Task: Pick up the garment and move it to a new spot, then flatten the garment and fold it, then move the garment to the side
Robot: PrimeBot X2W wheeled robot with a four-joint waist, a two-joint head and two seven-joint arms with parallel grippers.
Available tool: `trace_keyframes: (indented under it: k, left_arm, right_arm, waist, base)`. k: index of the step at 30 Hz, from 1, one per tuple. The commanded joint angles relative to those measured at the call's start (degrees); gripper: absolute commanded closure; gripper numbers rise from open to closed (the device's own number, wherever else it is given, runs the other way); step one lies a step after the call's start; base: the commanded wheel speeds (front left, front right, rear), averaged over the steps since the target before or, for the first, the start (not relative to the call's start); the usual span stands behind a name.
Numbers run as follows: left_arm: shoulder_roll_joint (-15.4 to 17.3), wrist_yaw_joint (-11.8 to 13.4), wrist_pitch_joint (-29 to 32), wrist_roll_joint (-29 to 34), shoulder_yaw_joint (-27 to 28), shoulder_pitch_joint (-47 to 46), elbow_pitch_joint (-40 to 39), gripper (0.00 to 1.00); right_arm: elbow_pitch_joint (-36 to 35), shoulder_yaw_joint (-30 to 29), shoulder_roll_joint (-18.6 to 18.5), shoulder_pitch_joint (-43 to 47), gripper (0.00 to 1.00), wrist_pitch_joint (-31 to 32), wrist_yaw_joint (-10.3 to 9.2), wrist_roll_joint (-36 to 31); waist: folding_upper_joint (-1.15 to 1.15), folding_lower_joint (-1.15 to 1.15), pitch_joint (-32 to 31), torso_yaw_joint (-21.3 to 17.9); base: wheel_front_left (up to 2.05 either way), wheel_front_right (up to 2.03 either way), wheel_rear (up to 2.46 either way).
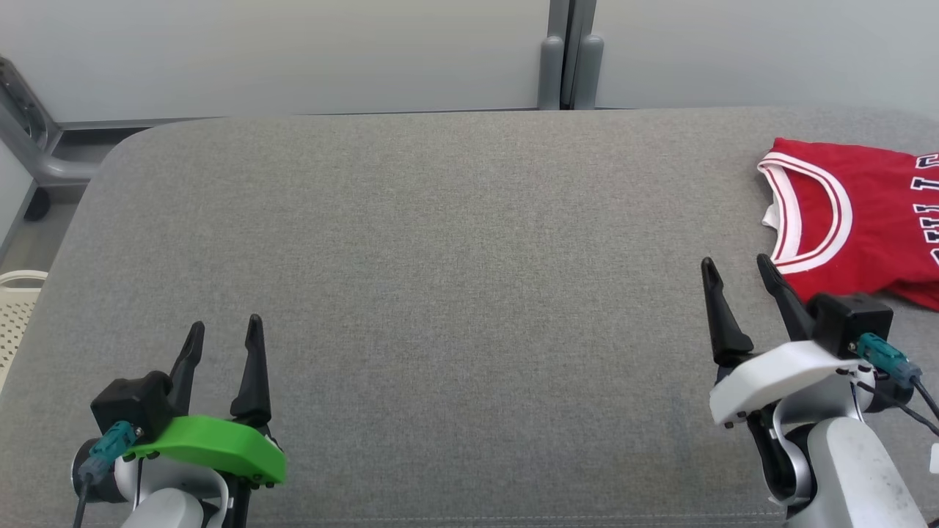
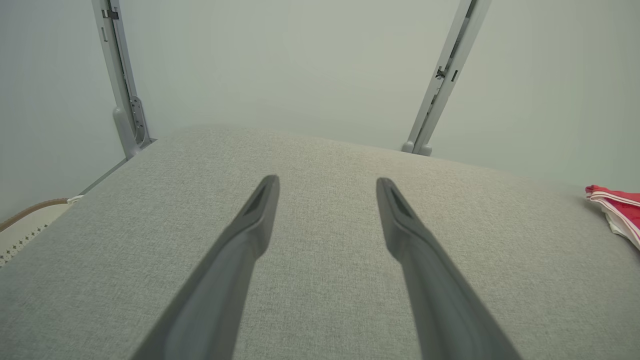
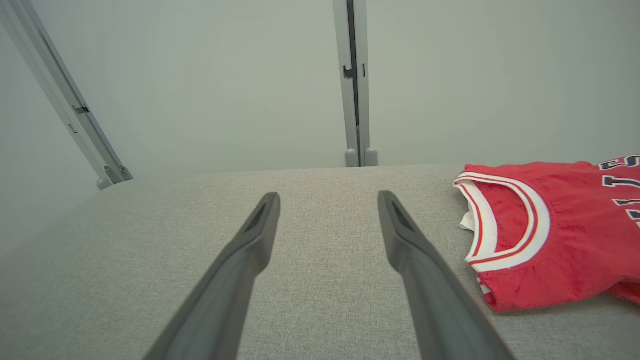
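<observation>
Left gripper (image 1: pixel 225 323) and right gripper (image 1: pixel 735 260): both 2-fingered pincers open, empty. Shirt (image 1: pixel 843 220) lies just beside the right one; advise pinching its near edge through every layer.

You saw the jersey (image 1: pixel 880 249) run off the head view's right edge, its lettering (image 1: pixel 928 213) cut short and unreadable. At the left edge, the basket (image 1: pixel 18 315) was mostly cropped too.
</observation>
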Motion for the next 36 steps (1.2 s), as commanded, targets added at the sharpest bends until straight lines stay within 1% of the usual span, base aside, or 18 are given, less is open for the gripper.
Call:
trace_keyframes:
  k: [1, 8, 14, 26, 36]
  left_arm:
    - [-0.1, -0.5, -0.2, -0.5, 0.2, 0.8, 0.4, 0.00]
    - [-1.6, -2.2, -0.2, 0.8, 0.3, 1.7, 1.4, 0.00]
    - [-2.9, -2.8, -0.2, 1.6, 1.1, 3.3, 1.3, 0.00]
    - [-3.1, -3.9, -0.2, 2.0, 0.7, 4.6, 2.2, 0.00]
    - [-3.0, -3.8, -0.2, 2.3, 0.4, 4.4, 2.4, 0.00]
  right_arm:
    - [-0.7, -0.4, 0.2, 1.3, 0.00, 0.0, -0.03, -0.7]
    - [-3.0, -0.3, 1.0, 5.8, 0.00, 0.6, -0.03, -1.2]
    - [-2.9, 0.2, 1.0, 7.7, 0.00, 0.0, -0.03, 0.8]
    - [-2.3, 0.3, 1.0, 8.8, 0.00, -0.1, -0.03, 0.9]
    - [-2.3, 0.6, 1.0, 9.0, 0.00, 0.5, -0.03, 0.5]
  waist:
    - [0.00, 0.00, -0.2, -0.1]
    - [0.00, 0.00, -1.5, -0.8]
    - [0.00, 0.00, -2.2, -1.4]
    - [0.00, 0.00, -3.2, -1.8]
    - [0.00, 0.00, -3.2, -1.9]
  base:
    - [0.00, 0.00, 0.00]
    - [0.00, 0.00, 0.00]
    - [0.00, 0.00, 0.00]
    - [0.00, 0.00, 0.00]
    - [0.00, 0.00, 0.00]
